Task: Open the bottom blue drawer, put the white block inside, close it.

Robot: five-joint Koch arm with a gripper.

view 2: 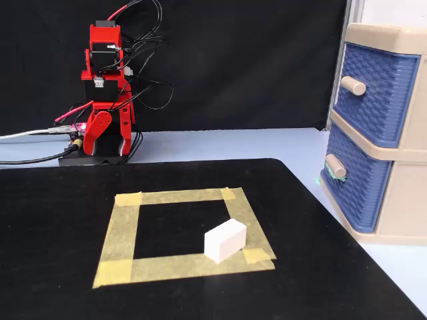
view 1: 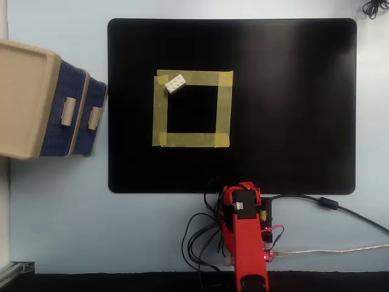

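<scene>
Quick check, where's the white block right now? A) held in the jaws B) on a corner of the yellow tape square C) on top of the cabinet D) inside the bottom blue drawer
B: the white block lies on a corner of the yellow tape square on the black mat, apart from the folded arm; the bottom blue drawer looks shut.

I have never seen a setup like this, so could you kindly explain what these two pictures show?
The red machine is a small hobby robot arm, folded at rest; its jaws hold nothing, and I cannot tell if they are open. One camera looks straight down, the other stands opposite the arm. A black mat carries a square of yellow tape, with a white block lying on one corner. Beside the mat stands a beige cabinet; its bottom blue drawer is closed.
</scene>
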